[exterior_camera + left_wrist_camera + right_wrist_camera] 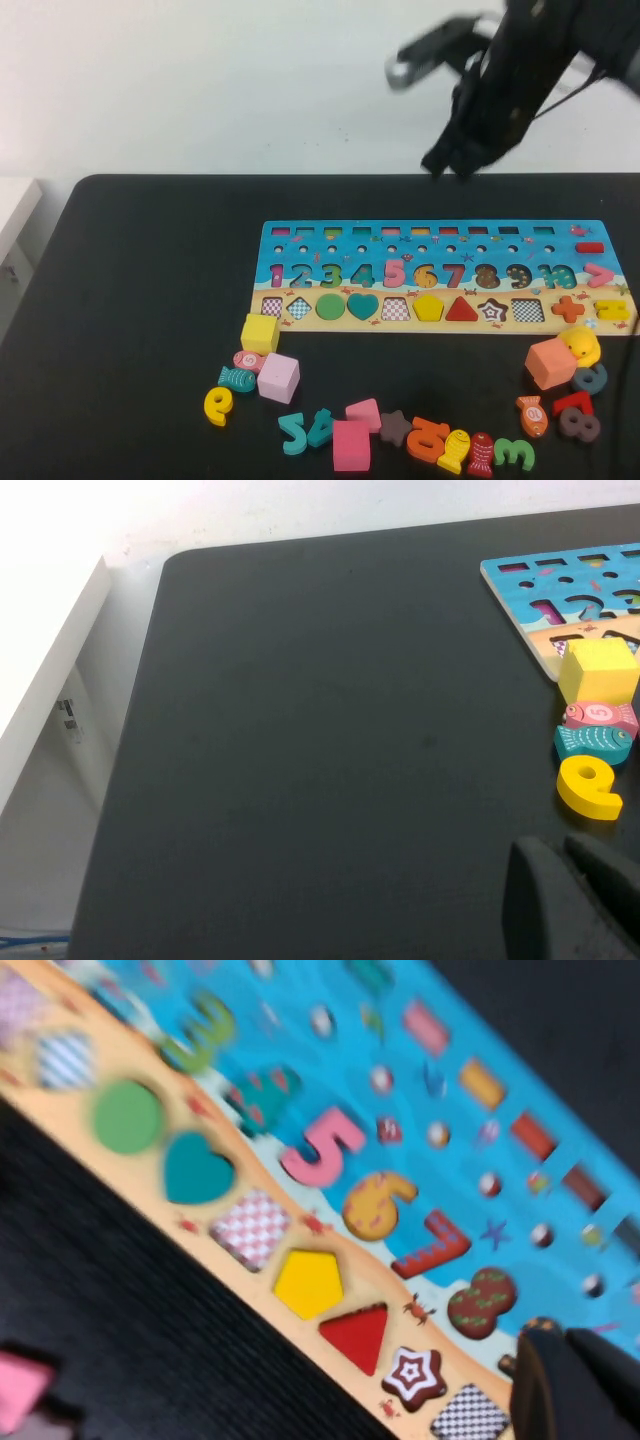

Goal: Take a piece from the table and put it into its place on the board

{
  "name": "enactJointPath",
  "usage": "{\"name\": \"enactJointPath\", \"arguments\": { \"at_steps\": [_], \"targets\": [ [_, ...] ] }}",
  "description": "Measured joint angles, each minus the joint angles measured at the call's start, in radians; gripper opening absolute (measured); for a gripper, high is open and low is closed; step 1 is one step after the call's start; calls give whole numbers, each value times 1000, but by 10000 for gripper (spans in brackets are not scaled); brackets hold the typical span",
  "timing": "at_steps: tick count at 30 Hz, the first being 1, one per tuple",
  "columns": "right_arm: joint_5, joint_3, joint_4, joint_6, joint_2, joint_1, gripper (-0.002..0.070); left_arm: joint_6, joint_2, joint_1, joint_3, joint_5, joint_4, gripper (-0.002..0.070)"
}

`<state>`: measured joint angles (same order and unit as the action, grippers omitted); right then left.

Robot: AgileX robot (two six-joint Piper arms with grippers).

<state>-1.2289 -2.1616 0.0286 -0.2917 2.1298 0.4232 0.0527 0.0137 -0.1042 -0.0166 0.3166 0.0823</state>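
Yellow and flat, the pentagon piece (pixel 428 307) is already sitting flush in its slot on the sandy lower strip of the board (pixel 440 232), between a checkered empty slot and the red triangle (pixel 461 309), in the centre of the high view; the right wrist view is showing the same piece (pixel 308 1283) lying level with the wood around it, so the placing step looks done. The right gripper (pixel 450 160) is hanging high in the upper right of the high view, well above the far edge of the board, holding nothing; its dark fingers (pixel 545 1385) are showing only as a tip at the lower right of the right wrist view, and whether they are spread or closed cannot be told. The left gripper (pixel 570 900) is appearing only at the lower right of the left wrist view, high over the black counter (pixel 300 730) near the yellow cube (pixel 598 670) and well apart from the board; its fingers are looking closed together on nothing. Judging by its look, the piece is light, stiff painted wood, thin and somewhat slick, so it would be best pinched across two opposite edges.
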Motion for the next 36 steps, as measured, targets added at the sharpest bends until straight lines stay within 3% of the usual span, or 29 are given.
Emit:
{"name": "enactJointPath", "arguments": {
  "at_steps": [17, 27, 36],
  "targets": [
    [-6, 336, -11, 38, -685, 2, 19, -2, 0, 0, 0, 0, 0, -1],
    [-6, 360, -285, 143, -781, 2, 19, -2, 0, 0, 0, 0, 0, -1],
    [-6, 370, -215, 53, -812, 2, 19, -4, 0, 0, 0, 0, 0, -1]
  ]
}}
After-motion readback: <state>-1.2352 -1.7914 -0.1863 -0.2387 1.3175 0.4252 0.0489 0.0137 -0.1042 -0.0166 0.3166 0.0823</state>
